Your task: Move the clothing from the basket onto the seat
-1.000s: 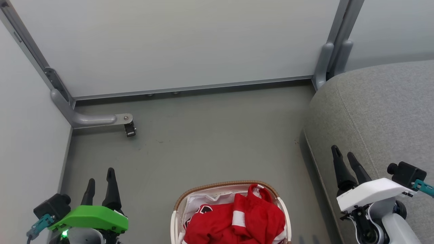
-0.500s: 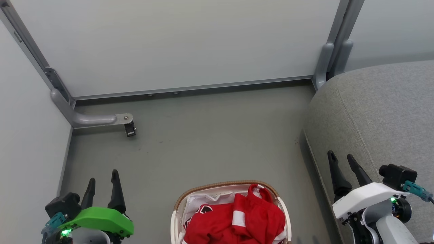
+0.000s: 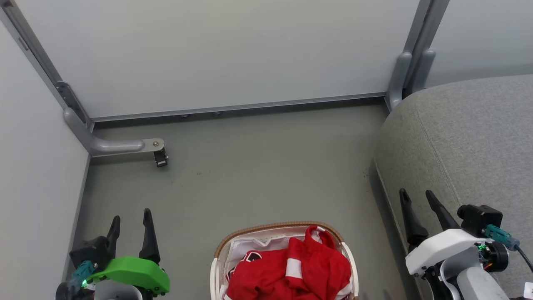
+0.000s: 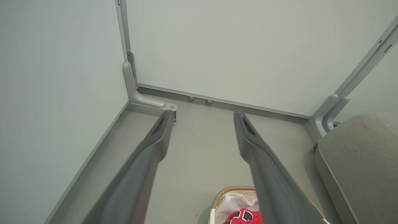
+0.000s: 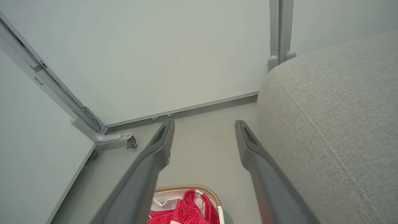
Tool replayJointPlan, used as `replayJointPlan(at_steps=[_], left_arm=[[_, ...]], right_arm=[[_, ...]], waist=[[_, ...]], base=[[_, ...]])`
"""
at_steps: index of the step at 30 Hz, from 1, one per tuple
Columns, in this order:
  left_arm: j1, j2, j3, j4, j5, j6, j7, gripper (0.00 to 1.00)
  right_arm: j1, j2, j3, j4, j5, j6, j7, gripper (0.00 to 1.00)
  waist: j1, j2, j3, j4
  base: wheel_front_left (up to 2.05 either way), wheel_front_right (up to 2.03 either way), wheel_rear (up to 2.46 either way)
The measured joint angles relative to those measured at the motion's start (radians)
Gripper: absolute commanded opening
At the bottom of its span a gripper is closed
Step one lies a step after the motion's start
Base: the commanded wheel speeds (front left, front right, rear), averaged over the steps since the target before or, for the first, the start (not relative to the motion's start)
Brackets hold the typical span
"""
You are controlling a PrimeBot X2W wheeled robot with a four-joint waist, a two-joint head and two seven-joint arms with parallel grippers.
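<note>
Dull grey-green floor (image 3: pixel 250 175), lightly speckled with marks. The basket (image 3: pixel 266 228) sits on it at the near edge, centre. The seat (image 3: pixel 466 137) stands along the right. A metal bracket foot (image 3: pixel 120 146) rests far left.

Wide-spread right hand (image 5: pixel 204 123) beside seat (image 5: pixel 326 109)

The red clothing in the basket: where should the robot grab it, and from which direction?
Probably the raised fold at the far end of the clothing: it stands above the rest and offers something to pinch. Come straight down from above, since the basket walls block the sides. The open right gripper, nearer the seat, seems the handier one.
</note>
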Motion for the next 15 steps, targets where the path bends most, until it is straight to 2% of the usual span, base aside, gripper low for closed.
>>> replayJointPlan(at_steps=[15], left_arm=[[0.003, -0.005, 0.007, -0.009, 0.122, -0.001, -0.035, 1.00]], right_arm=[[-0.001, 0.008, 0.002, 0.017, -0.125, 0.000, -0.034, 1.00]], waist=[[0.0000, 0.0000, -0.001, -0.005]], base=[[0.00, 0.00, 0.00]])
